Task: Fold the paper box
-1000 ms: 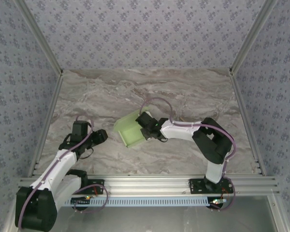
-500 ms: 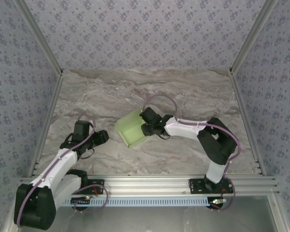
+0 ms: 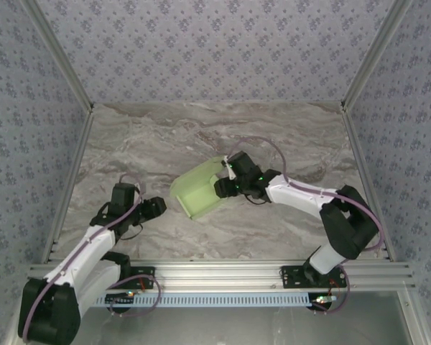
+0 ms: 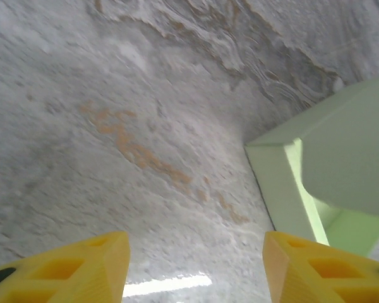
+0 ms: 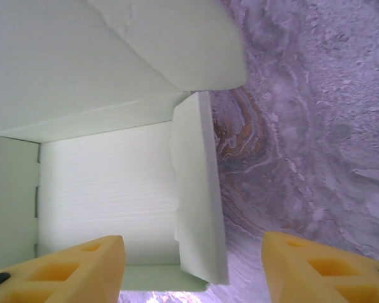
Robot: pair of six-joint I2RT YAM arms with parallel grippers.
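The paper box [image 3: 194,192] is pale lime-green card, part folded, and it rests on the marble table near the middle. Its open inside [image 5: 107,189] faces my right wrist view, with a loose flap [image 5: 177,44] above and a side wall [image 5: 199,189] standing ahead of the fingertips. My right gripper [image 3: 223,185] [image 5: 192,271] is open at the box's right edge, touching nothing. My left gripper [image 3: 158,207] [image 4: 196,271] is open a little to the left of the box, with bare marble between its yellow fingers [image 4: 69,271]. A box corner [image 4: 284,183] shows in the left wrist view.
Patterned walls with aluminium rails [image 3: 72,187] enclose the marble tabletop [image 3: 273,136] on the left, back and right. A slotted metal rail [image 3: 223,272] runs along the near edge by both arm bases.
My right gripper has opened and let go of the box, and its arm has lifted a little. The left gripper has crept slightly towards the box.
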